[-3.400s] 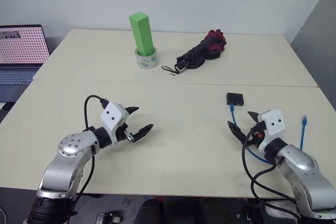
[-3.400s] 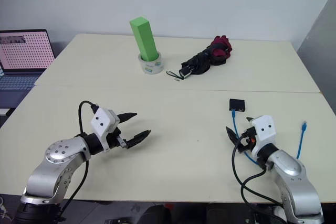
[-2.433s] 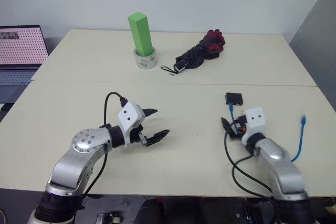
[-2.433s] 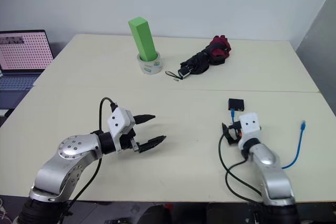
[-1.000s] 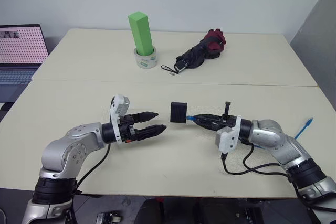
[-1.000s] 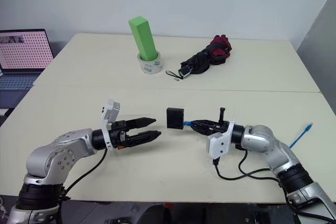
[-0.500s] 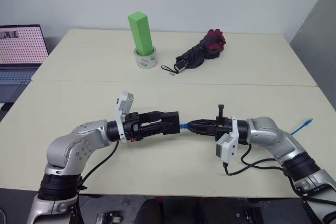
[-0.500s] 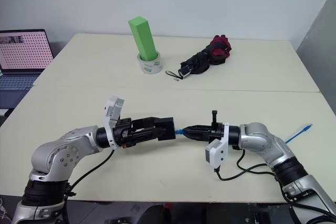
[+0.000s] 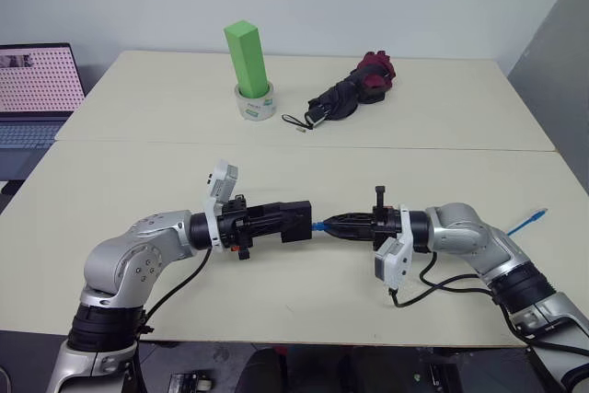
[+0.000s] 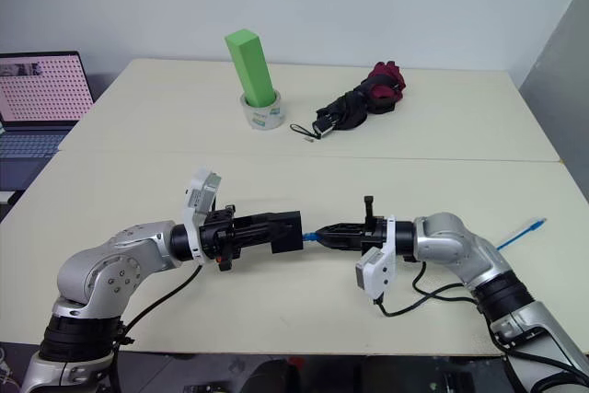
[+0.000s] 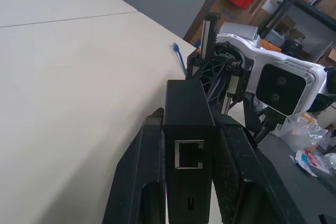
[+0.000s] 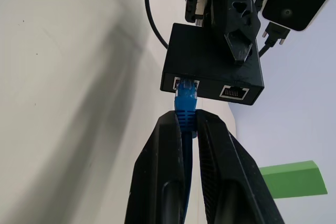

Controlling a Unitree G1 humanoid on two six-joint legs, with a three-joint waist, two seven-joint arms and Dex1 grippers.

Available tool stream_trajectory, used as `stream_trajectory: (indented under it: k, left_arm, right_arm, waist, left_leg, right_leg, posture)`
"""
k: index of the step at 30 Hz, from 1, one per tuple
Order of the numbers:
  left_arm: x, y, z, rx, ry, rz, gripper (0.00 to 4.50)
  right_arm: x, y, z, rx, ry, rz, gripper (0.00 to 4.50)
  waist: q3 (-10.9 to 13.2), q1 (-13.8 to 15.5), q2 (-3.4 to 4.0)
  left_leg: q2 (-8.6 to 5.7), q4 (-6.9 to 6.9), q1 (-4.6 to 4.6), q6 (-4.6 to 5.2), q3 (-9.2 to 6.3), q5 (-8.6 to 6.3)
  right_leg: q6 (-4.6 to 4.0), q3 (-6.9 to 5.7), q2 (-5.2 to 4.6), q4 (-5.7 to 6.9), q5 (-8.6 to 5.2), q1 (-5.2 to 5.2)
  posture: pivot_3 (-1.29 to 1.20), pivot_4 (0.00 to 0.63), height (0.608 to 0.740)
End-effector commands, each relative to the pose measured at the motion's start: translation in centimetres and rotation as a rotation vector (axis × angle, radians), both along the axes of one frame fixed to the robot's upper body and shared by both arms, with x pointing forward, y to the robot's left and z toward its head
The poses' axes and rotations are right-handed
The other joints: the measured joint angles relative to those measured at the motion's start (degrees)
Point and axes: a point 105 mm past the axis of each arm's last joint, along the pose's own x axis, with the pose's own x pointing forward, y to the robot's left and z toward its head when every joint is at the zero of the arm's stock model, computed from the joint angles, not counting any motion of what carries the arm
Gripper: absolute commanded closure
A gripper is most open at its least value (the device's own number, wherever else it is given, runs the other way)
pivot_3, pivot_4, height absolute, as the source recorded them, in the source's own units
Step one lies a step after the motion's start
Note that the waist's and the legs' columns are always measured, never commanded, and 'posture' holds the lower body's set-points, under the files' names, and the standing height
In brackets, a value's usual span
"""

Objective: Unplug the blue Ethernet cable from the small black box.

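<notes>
The small black box [image 9: 296, 220] hangs above the table's middle, with my left gripper [image 9: 287, 219] shut on its two sides. In the left wrist view the box [image 11: 186, 114] sits between the black fingers [image 11: 149, 150], an empty port facing the camera. The blue Ethernet cable [image 12: 185, 98] has its plug in a port on the box's far side. My right gripper [image 9: 326, 225] is shut on the cable just behind the plug. The cable's free end [image 9: 537, 219] lies near the right table edge.
A green block [image 9: 247, 57] stands in a tape roll [image 9: 257, 105] at the back. A black and red folded umbrella [image 9: 352, 89] lies to its right. A laptop [image 9: 35, 89] sits beyond the left table edge.
The right gripper lifted the cable with the box hanging from it and brought it to the middle. The left gripper, open a second ago, moved in and shut on the box.
</notes>
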Motion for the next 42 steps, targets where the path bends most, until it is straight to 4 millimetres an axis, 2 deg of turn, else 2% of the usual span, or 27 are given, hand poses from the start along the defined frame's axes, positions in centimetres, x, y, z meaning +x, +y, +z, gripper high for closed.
stream_trajectory:
  k: [1, 5, 9, 11, 15, 18, 26, 34, 37, 42]
  left_arm:
    - [0.2, -0.1, 0.7, 0.005, -0.046, -0.003, 3.70]
    - [0.0, -0.1, 0.7, 0.021, -0.058, -0.012, 3.70]
    - [-0.4, -0.1, 0.7, 0.036, -0.070, -0.038, 3.70]
    - [-0.7, -0.2, 0.8, 0.035, -0.073, -0.059, 3.70]
    - [-1.1, -0.4, 1.3, 0.041, -0.089, -0.102, 3.70]
    - [-1.1, -0.4, 1.7, 0.039, -0.101, -0.114, 3.70]
    - [-1.2, -0.8, 2.4, 0.031, -0.122, -0.139, 3.70]
    - [-1.3, -1.0, 2.5, 0.031, -0.130, -0.146, 3.70]
    - [-1.4, -1.0, 2.5, 0.031, -0.132, -0.150, 3.70]
    - [-1.5, -1.1, 2.5, 0.031, -0.135, -0.159, 3.70]
  right_arm:
    - [-0.2, -0.2, 0.9, -0.008, 0.011, 0.018, 3.35]
    - [-1.3, -1.3, 0.4, -0.101, 0.175, -0.016, 2.38]
    - [-2.4, -1.1, 1.8, -0.038, 0.405, -0.077, 2.35]
    - [-2.7, -0.6, 2.7, 0.048, 0.600, -0.125, 2.35]
    - [-2.5, 0.3, 3.9, 0.178, 0.970, -0.185, 2.35]
    - [-2.1, 0.7, 4.0, 0.209, 1.108, -0.212, 2.35]
    - [-1.7, 1.4, 3.0, 0.195, 1.310, -0.231, 2.35]
    - [-1.5, 1.6, 3.0, 0.189, 1.368, -0.218, 2.35]
    - [-1.4, 1.6, 3.1, 0.182, 1.368, -0.219, 2.86]
    - [-1.5, 1.4, 3.0, 0.149, 1.366, -0.215, 4.00]
  waist:
    - [0.00, 0.00, 0.00]
    - [0.00, 0.16, 0.00]
    - [0.00, 0.11, 0.00]
    - [0.00, 0.05, 0.01]
    - [0.00, 0.09, 0.00]
    - [0.00, 0.08, 0.00]
    - [0.00, 0.05, 0.00]
    - [0.00, 0.04, 0.00]
    - [0.00, 0.03, 0.00]
    - [0.00, 0.01, 0.00]
  left_leg:
    - [0.00, 0.00, 0.00, 0.00, 0.00, 0.00]
    - [-0.01, 0.01, -0.01, 0.00, -0.01, 0.00]
    - [0.02, 0.00, -0.02, 0.01, -0.04, 0.00]
    - [0.01, 0.00, -0.01, 0.01, -0.04, -0.01]
    - [0.01, 0.00, -0.01, 0.01, -0.08, -0.01]
    - [0.00, 0.01, -0.03, 0.01, -0.12, -0.01]
    - [-0.03, 0.00, -0.07, 0.03, -0.11, -0.02]
    - [-0.03, -0.01, -0.07, 0.03, -0.11, -0.02]
    - [-0.02, -0.01, -0.07, 0.03, -0.12, -0.02]
    - [-0.02, -0.01, -0.07, 0.03, -0.12, -0.02]
  right_leg:
    - [0.00, 0.00, 0.00, 0.00, 0.00, 0.00]
    - [0.00, -0.01, -0.02, -0.01, 0.00, 0.01]
    - [0.00, -0.05, -0.02, -0.02, 0.00, 0.02]
    - [0.00, -0.04, -0.01, 0.00, 0.00, 0.02]
    - [0.00, -0.07, -0.02, 0.01, 0.00, 0.05]
    - [0.00, -0.09, -0.02, -0.03, 0.00, 0.05]
    - [0.00, -0.08, -0.02, -0.06, 0.00, 0.01]
    - [0.00, -0.08, -0.02, -0.06, 0.00, 0.00]
    - [0.00, -0.09, -0.02, -0.06, 0.00, 0.00]
    - [0.00, -0.10, -0.02, -0.06, 0.00, 0.00]
  posture:
    - [0.00, 0.150, 0.740]
    - [0.00, 0.150, 0.740]
    - [0.00, 0.150, 0.740]
    - [0.00, 0.150, 0.740]
    - [0.00, 0.150, 0.740]
    - [0.00, 0.150, 0.740]
    - [0.00, 0.150, 0.740]
    - [0.00, 0.150, 0.740]
    - [0.00, 0.150, 0.740]
    - [0.00, 0.150, 0.740]
